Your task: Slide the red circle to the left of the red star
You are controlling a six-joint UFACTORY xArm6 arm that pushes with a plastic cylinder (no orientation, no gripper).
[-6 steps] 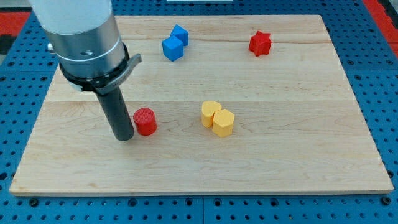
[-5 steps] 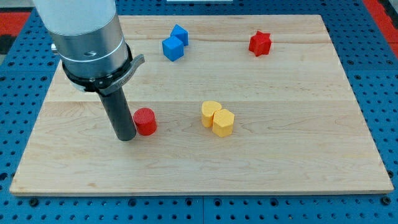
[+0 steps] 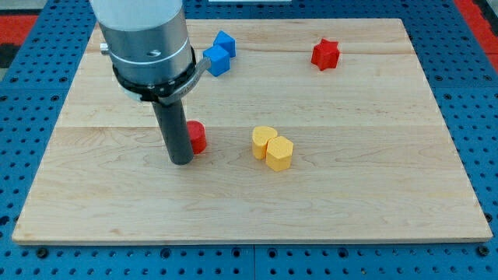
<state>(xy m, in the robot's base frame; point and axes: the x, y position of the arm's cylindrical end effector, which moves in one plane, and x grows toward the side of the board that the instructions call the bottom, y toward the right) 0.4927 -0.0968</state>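
- The red circle [image 3: 197, 137] sits left of the board's centre, partly hidden behind the rod.
- My tip [image 3: 181, 161] touches its left side; the arm carries no claw.
- The red star [image 3: 325, 54] lies far up-right.
- Yellow blocks [image 3: 272, 148] rest nearby, to the view's right.

red circle [image 3: 198, 137]: my rod hides its left half, only the right part peeks out
blue blocks [image 3: 219, 54]: the arm covers the left edge of the lower one
arm [image 3: 144, 39]: its top is cut off by the view's top
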